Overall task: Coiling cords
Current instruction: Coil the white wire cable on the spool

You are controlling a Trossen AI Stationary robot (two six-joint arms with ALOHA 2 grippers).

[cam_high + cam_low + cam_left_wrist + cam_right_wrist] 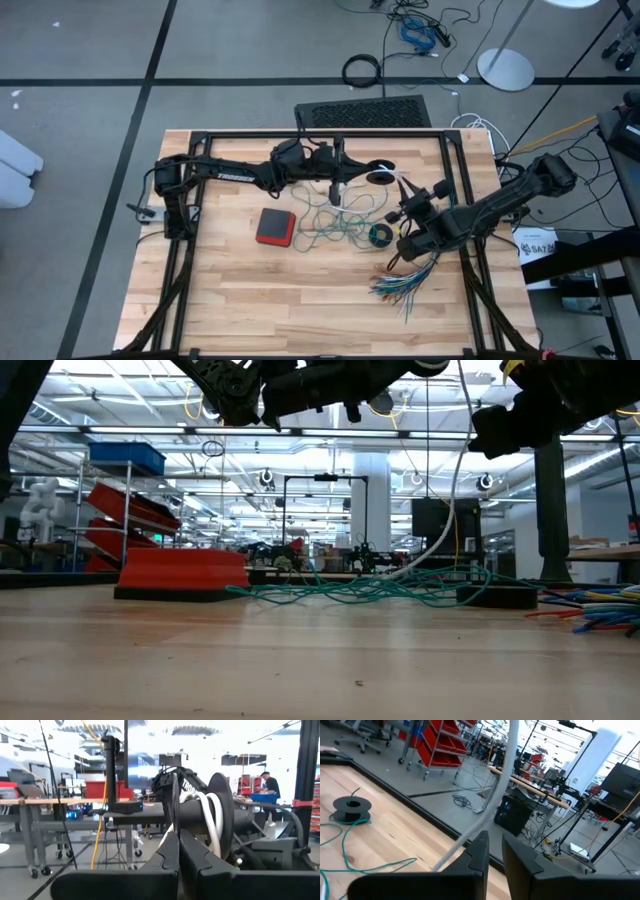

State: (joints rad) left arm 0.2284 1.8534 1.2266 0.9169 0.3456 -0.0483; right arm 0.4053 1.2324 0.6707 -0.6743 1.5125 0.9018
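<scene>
Jaws slightly parted, right gripper (492, 852) points just short of white cord (506, 775).

This is a big workshop or robot lab. Long bright lights run across a high ceiling (330, 455). Metal racks hold red bins (442, 742) and a blue bin (125, 457). More work tables (30, 802) stand around the room, some on wheels. Cables (420, 30) lie on the grey floor (80, 40). A white robot arm (35, 505) stands far off. A person (270, 787) works at a blue box. The wooden bench (250, 290) sits in a black metal frame.
</scene>
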